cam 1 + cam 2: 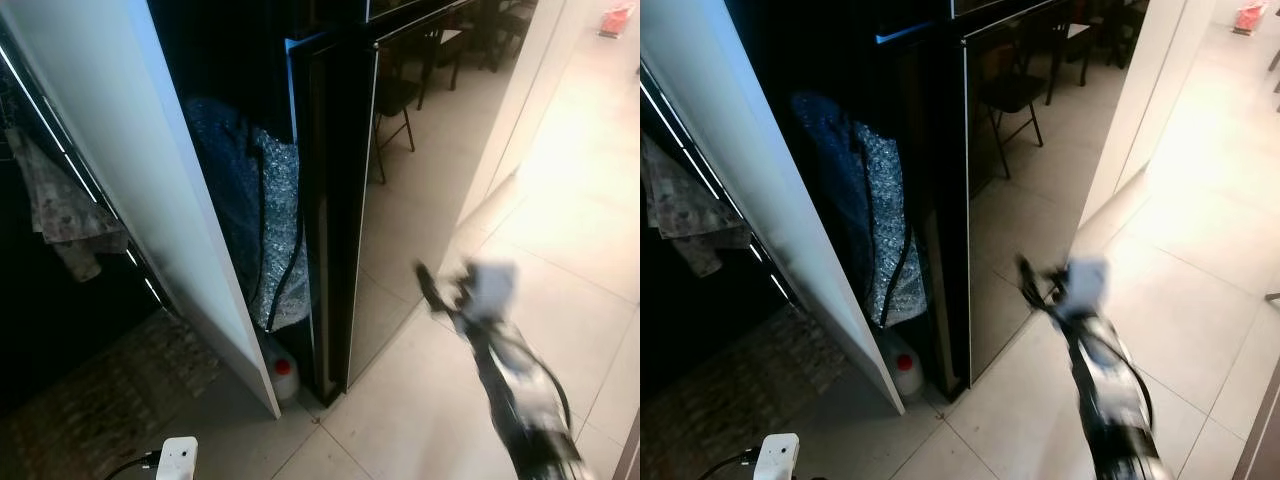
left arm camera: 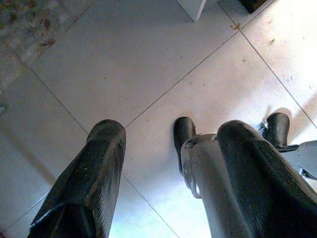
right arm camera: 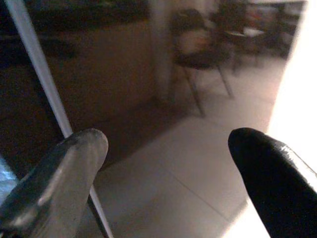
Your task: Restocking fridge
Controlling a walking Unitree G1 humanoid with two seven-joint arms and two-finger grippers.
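Motion blur smears the right gripper (image 1: pixel 432 290) near the fridge door (image 1: pixel 345 200); both grippers' fingers spread.

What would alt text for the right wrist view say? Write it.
The right gripper, fingers spread and holding nothing, faces the fridge's glossy black door. The door reflects a chair and pale floor tiles.

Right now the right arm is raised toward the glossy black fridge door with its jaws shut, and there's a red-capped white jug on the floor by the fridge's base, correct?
Not quite: the jaws are open, not shut. The right wrist view shows the right gripper with a wide gap, facing the black fridge door. The rest holds: the red-capped white jug stands on the floor by the fridge's base.
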